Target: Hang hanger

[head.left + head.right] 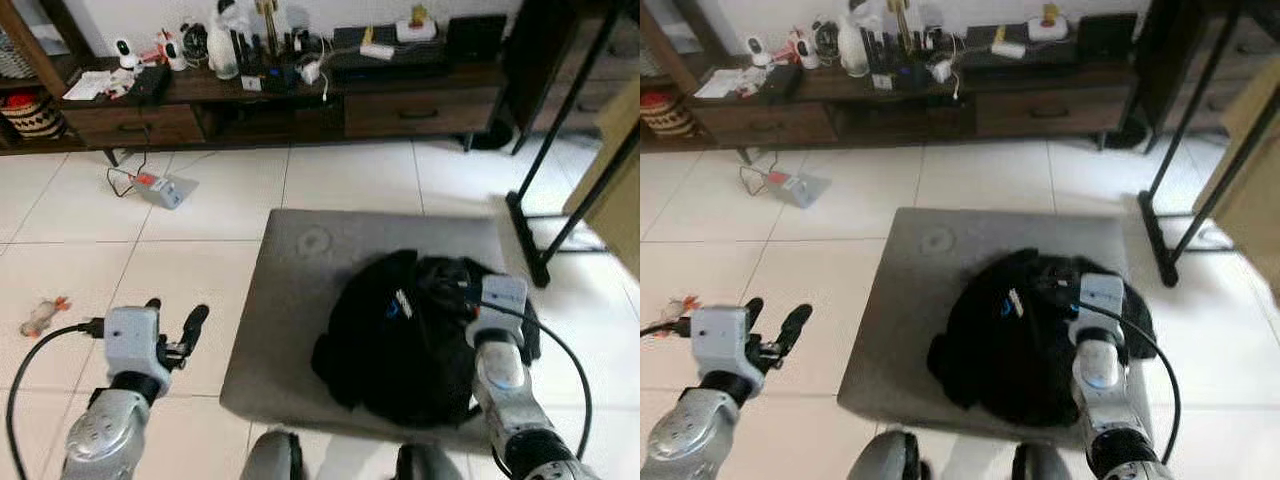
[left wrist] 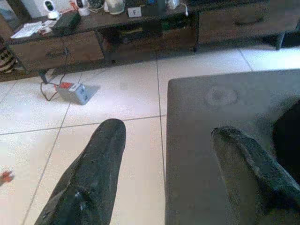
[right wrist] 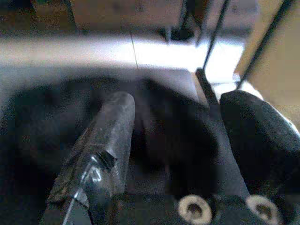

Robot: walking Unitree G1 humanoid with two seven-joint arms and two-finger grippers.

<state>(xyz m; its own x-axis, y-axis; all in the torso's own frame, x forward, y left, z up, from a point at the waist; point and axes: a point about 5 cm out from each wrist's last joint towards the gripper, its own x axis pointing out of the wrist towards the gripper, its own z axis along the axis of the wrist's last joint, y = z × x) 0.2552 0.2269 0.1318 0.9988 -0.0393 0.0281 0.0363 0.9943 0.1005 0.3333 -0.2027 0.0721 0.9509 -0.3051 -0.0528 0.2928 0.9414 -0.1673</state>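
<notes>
Black garment [image 1: 405, 335] blurred in right wrist view; shelf clutter [image 1: 250, 45] indistinct.

garment [image 1: 400, 340]: was black, with a small white and blue label
mat [image 1: 290, 300]: was plain grey
floor [image 1: 200, 240]: was white tile
cabinet [image 1: 300, 105]: was dark brown wood
rack [image 1: 560, 170]: was black

No text, number or brand can be read except a letter "F". The black garment [image 1: 400, 340] on the grey mat [image 1: 300, 270] carries a small white and blue tag [image 1: 399, 304] whose marks are too small to make out. Beyond the mat, the grey box [image 1: 160, 188] on the floor has a red label [image 1: 146, 180] with no legible print. On the dark sideboard [image 1: 400, 110] behind that box, a white card [image 2: 134, 11] shows a dark letter "F", and the papers [image 1: 95, 85] at the sideboard's end are blurred.
</notes>
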